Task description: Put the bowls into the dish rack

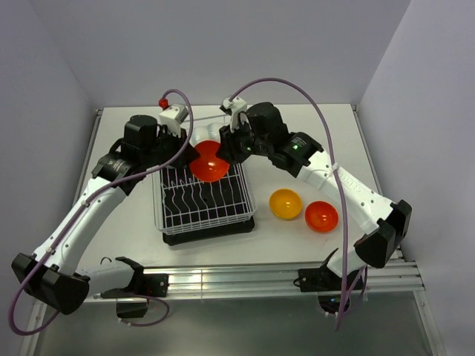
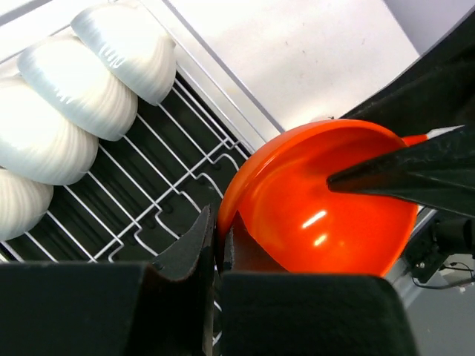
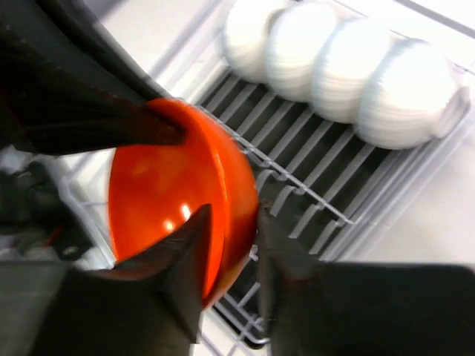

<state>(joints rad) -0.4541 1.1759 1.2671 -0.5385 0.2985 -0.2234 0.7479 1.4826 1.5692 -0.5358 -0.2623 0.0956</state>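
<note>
Pinching the red-orange bowl [image 1: 208,165] by its rim with both my left gripper [image 2: 217,231] and right gripper [image 3: 228,231], I hold it above the dish rack [image 1: 211,221], beside the racked white bowls [image 3: 341,70]. Next, I judge, one gripper releases and the other lowers it between prongs.
</note>
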